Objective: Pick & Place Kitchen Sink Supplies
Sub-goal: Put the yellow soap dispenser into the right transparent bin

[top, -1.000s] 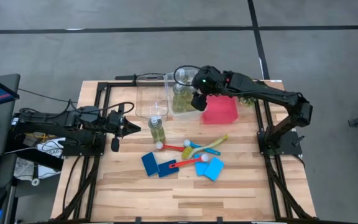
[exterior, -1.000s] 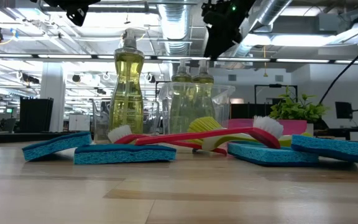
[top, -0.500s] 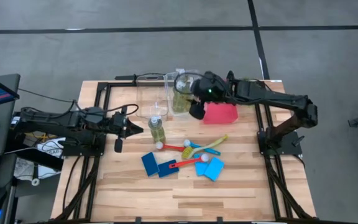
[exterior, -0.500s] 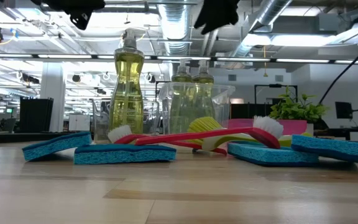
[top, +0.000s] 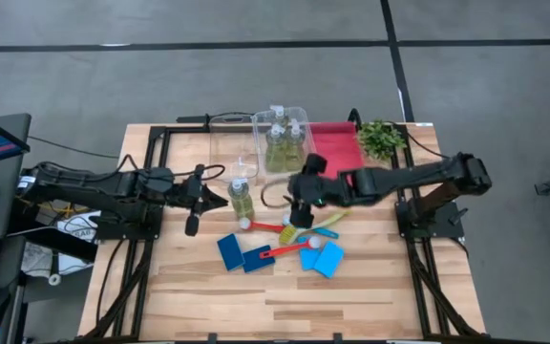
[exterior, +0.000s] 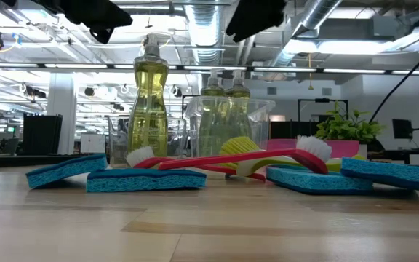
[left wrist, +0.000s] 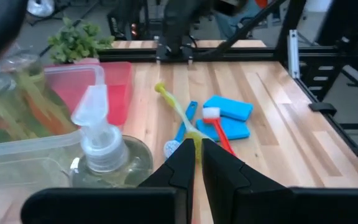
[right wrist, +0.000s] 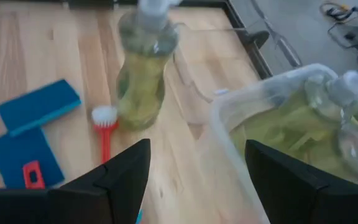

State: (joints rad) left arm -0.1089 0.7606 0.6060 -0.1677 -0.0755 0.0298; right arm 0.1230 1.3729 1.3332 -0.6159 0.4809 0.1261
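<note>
Biggest worry: my right gripper (top: 299,197), fingers spread wide and empty, hangs over the table beside the lone soap bottle (top: 241,199), which stands in front of the clear bin (top: 299,122) holding the other bottles. Clip it and it topples onto the brushes (top: 299,229). Left gripper (left wrist: 194,163), pressed together, sits just the other side, so they could collide.

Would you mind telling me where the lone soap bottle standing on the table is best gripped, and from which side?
Probably the soap bottle is best gripped at its narrow neck below the white top, from its open left side. It stands upright, and the clear bin is behind it.
</note>
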